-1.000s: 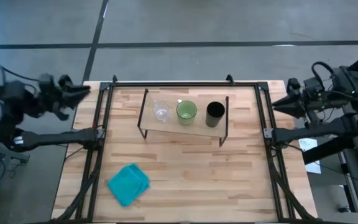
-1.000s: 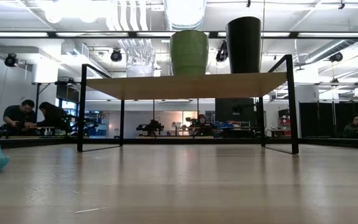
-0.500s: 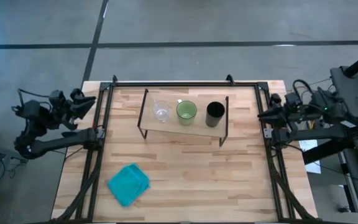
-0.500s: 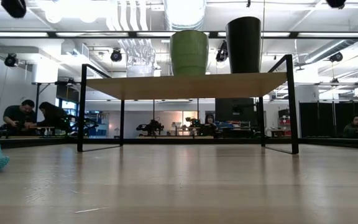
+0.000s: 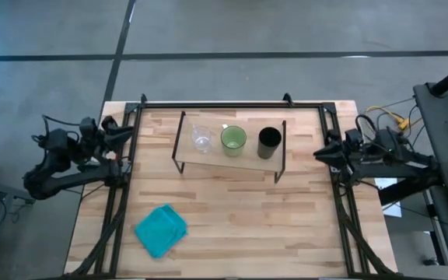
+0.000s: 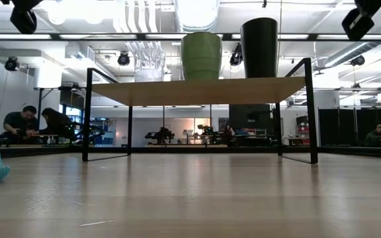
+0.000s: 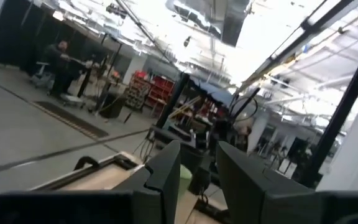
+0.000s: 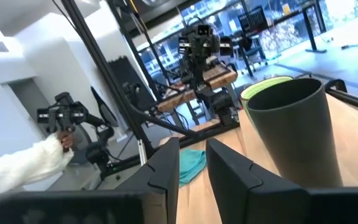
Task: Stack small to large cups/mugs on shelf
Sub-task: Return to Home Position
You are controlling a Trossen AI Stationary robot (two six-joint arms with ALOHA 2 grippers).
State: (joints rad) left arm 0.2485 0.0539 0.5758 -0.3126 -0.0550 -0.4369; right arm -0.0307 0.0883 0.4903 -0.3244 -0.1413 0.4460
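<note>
Both grippers are parked off the work; the left gripper (image 7: 199, 155) hangs by the left edge of the table (image 5: 247, 218) and the right gripper (image 8: 192, 152) by the right edge, each aimed inward; on both, the fingers are pulled in to a slim gap with nothing between them, so I'd call them closed and empty. My guess is they sit out there so no arm is anywhere near the cups, and the job looks not yet begun.

On the shelf (image 5: 224, 159), near the table's far side, the three stand in a row, apart from each other, not nested: glass cup (image 5: 201, 139), then green mug (image 5: 233, 139), then black cup (image 5: 268, 141); that reads small to large from left to right, which I take to be just the starting layout, still to be stacked. The teal cloth (image 5: 162, 230) lies well apart, near the front left corner, touching nothing.

Compared with a second ago: the arms were held higher above the table; now both have come down lower, and dark gripper parts poke into the low view's top corners where there were none; cups, shelf and cloth haven't budged.
</note>
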